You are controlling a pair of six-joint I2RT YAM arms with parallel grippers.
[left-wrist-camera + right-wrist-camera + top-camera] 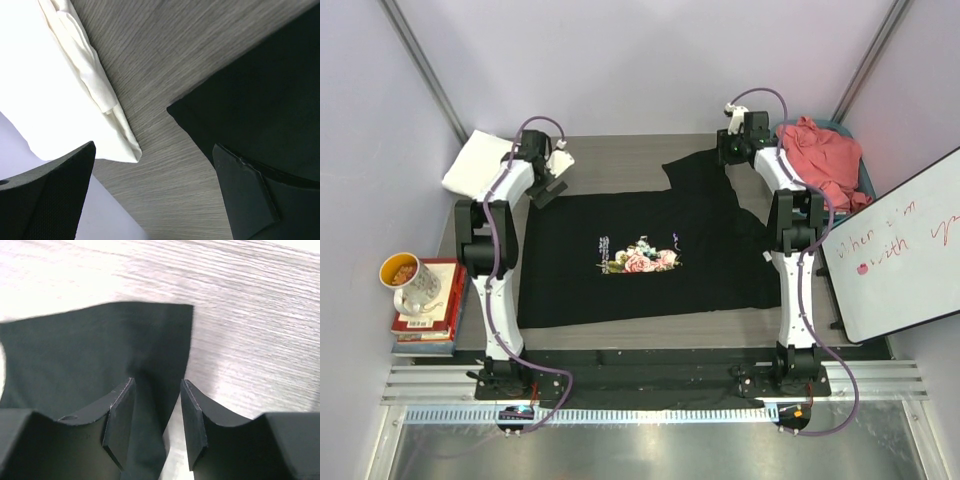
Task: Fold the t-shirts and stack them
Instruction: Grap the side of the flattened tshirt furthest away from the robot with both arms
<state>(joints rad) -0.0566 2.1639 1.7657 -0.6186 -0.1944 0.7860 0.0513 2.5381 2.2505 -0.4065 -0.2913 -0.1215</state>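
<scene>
The black t-shirt [580,260] lies spread flat on the table, its rose print [642,257] facing up. My left gripper [552,185] hovers wide open at the shirt's far left corner [260,90], over bare wood between it and the folded white t-shirt [473,166] [50,90]. Nothing sits between the left gripper's [154,160] fingers. At the far right sleeve, my right gripper [728,150] [157,390] is open, its jaws standing either side of the sleeve's edge [150,340] with a gap still showing. The coral-pink t-shirt [820,155] is bunched at the back right.
A blue bin [865,178] holds the pink tee. A whiteboard [900,250] leans along the right side. On the left a mug [408,280] stands on stacked books [425,325]. The grey wooden table [620,160] shows behind the black shirt.
</scene>
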